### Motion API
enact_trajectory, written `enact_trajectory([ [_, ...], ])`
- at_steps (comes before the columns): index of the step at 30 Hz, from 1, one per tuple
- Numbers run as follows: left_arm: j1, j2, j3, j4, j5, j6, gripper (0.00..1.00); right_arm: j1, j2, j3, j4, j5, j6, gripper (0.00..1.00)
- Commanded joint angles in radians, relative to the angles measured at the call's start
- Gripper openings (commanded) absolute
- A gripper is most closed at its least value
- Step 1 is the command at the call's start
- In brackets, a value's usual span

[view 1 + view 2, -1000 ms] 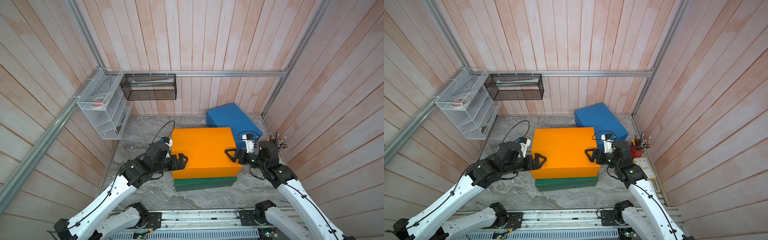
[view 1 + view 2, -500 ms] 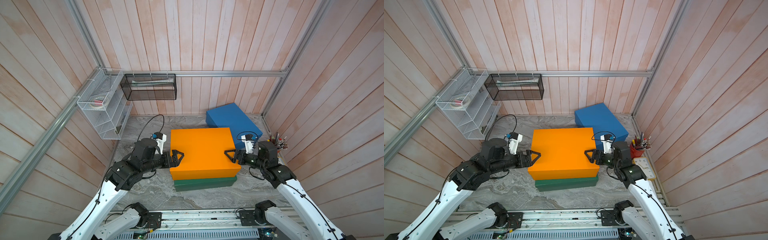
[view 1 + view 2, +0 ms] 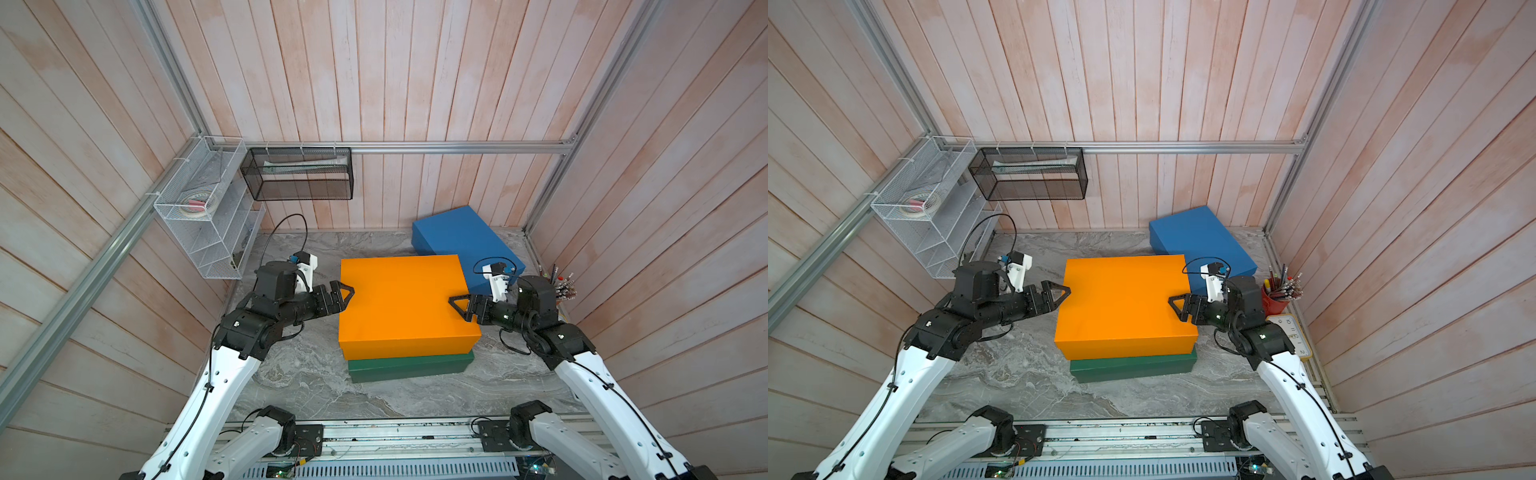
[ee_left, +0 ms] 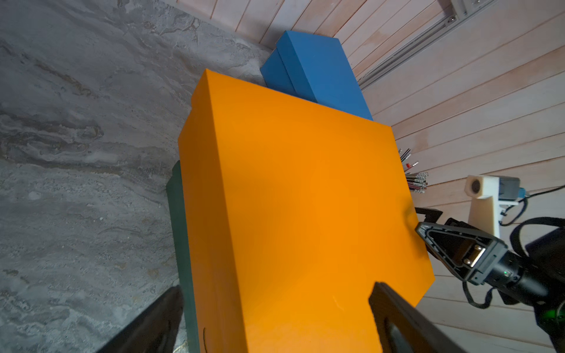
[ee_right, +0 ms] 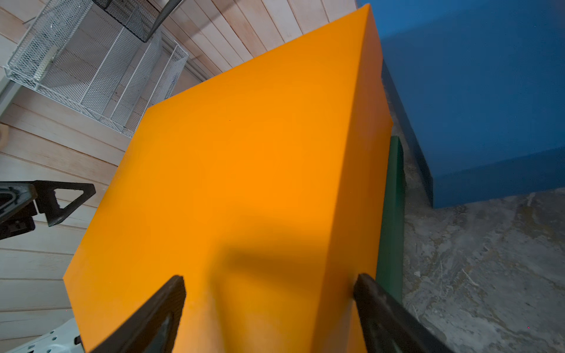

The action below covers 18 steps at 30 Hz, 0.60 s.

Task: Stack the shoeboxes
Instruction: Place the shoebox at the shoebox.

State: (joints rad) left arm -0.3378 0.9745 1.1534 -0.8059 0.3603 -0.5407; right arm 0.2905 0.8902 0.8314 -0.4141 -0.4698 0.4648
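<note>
- White wire rack: on the side wall, outboard of the fingers of the left gripper and well apart from them. It holds a tape roll.
- Black mesh basket: on the back wall, beyond those fingers.
- Red pencil cup and clock: behind the fingers of the right gripper, past the wrist.

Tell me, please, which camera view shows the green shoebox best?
In both top views the green shoebox shows its long front side under the orange shoebox; each wrist view catches only a narrow strip.
</note>
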Motion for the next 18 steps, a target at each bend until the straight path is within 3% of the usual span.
enact_trajectory([
  [1,0.005,0.011,-0.033,0.058,0.075,0.033,0.97,-0.031,0.009,0.029,-0.027,-0.025,-0.043,0.91],
  [6,0.006,0.014,-0.071,0.084,0.061,0.022,1.00,-0.098,0.007,0.078,-0.054,-0.051,-0.084,0.98],
  [10,0.047,-0.006,-0.087,0.115,0.064,-0.016,1.00,-0.189,-0.021,0.087,-0.009,-0.125,-0.063,0.98],
  [15,0.202,-0.043,-0.121,0.158,0.164,-0.083,1.00,-0.345,-0.006,0.065,0.039,-0.255,0.008,0.98],
  [18,0.329,-0.076,-0.194,0.179,0.248,-0.133,1.00,-0.414,0.004,-0.008,0.065,-0.301,0.082,0.91],
])
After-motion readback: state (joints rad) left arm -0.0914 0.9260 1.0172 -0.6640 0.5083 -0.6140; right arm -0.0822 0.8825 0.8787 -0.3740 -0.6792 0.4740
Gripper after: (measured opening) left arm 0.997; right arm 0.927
